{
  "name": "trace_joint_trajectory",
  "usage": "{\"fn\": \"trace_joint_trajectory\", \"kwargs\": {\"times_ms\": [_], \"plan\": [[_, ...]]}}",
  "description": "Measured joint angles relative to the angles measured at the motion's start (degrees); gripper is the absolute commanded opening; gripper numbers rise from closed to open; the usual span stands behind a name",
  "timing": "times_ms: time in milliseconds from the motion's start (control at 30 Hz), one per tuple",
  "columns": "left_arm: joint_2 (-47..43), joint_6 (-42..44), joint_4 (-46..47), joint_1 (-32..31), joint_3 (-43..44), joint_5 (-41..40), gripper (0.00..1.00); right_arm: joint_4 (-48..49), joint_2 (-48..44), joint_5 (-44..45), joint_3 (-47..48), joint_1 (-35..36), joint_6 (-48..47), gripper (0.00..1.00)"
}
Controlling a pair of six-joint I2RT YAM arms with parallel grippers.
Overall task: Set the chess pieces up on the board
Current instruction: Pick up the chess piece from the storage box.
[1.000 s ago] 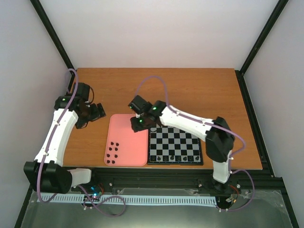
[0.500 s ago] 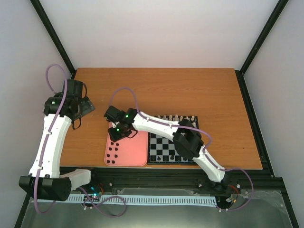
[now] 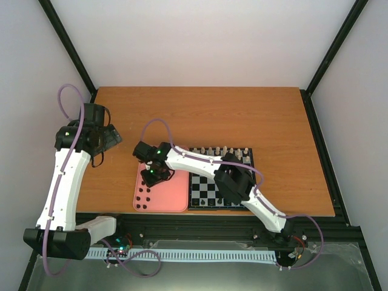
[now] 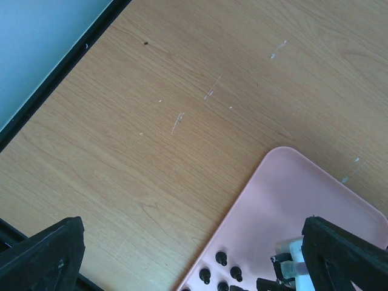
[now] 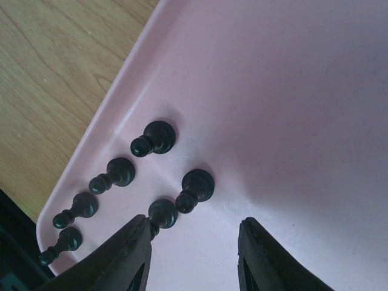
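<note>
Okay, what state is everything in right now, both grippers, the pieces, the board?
Right gripper: open, empty, above pink tray.
Left gripper: open, empty, above table.
Black chess pieces: seven visible, upright on the tray.
Board: partly hidden, cream pieces along far edge.

Wooden table (image 3: pixel 242 115), orange-brown grain, fills middle of enclosure. Few pale scratches (image 4: pixel 179 121) on top, seen close in left wrist view. Plain white back wall (image 3: pixel 206 42), pale side panels left (image 3: pixel 30 91) and right (image 3: pixel 357 121). Black frame struts (image 3: pixel 66 45) run diagonally at corners. Black rail (image 3: pixel 206 233) along near table edge. Grey metal surface (image 3: pixel 212 276) below rail. Light even, soft, shadows faint.
</note>
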Motion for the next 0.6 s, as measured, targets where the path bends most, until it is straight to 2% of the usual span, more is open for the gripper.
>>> {"fn": "trace_joint_trajectory", "kwargs": {"times_ms": [467,600], "plan": [[0.02,0.09,0.04,0.00,-0.02,0.90,1.00,-1.07,4.46,-0.15,4.63,0.02,-0.57,0.27],[0.17,0.11,0.31,0.00,-0.28,1.20,1.00,-1.75,4.72,-0.15,5.09,0.02,-0.61,0.20]]}}
